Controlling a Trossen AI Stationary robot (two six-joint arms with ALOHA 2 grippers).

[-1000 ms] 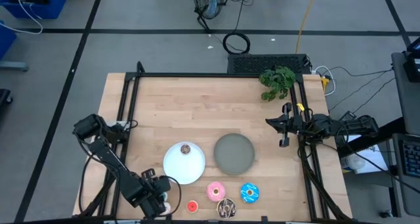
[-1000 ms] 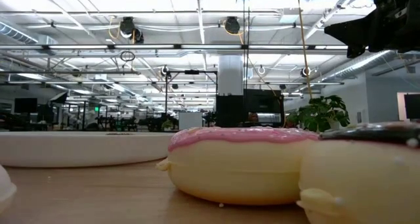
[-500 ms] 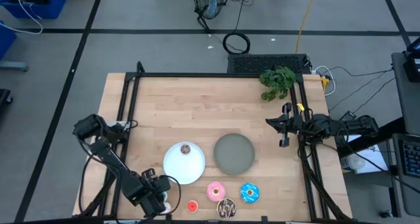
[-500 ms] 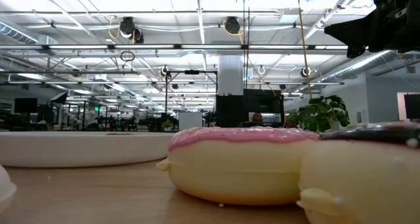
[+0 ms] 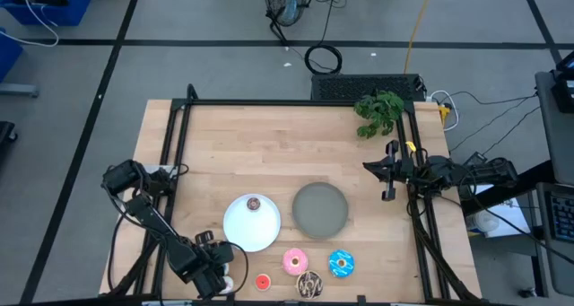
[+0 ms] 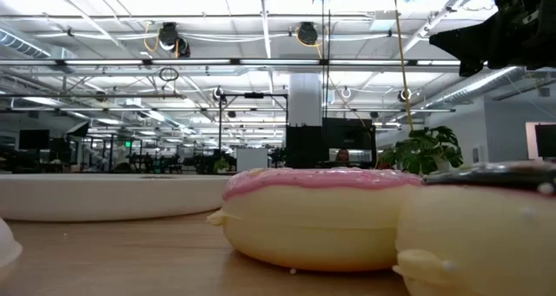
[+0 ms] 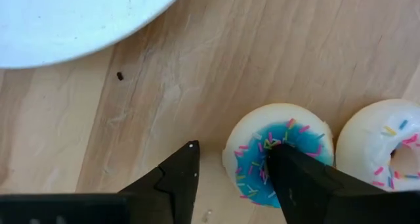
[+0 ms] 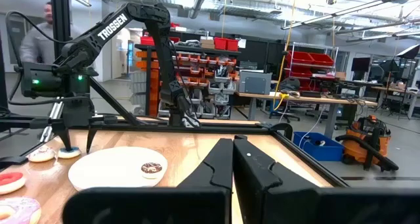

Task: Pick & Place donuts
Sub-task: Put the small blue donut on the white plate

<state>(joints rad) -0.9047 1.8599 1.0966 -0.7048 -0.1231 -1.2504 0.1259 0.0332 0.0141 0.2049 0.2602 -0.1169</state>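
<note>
left claw (image 7: 230, 178) low, fingers apart; right claw (image 8: 233, 159) closed, parked.

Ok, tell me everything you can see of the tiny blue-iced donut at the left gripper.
The tiny blue-iced donut is a small cream-coloured ring, plastic-looking, topped with blue icing and coloured sprinkles. It lies flat on the wooden table, near the white plate. Close beside it lies a whitish donut with sprinkles. The left gripper is open; one finger covers part of the icing and hole, the other stands on the table outside the ring.
</note>
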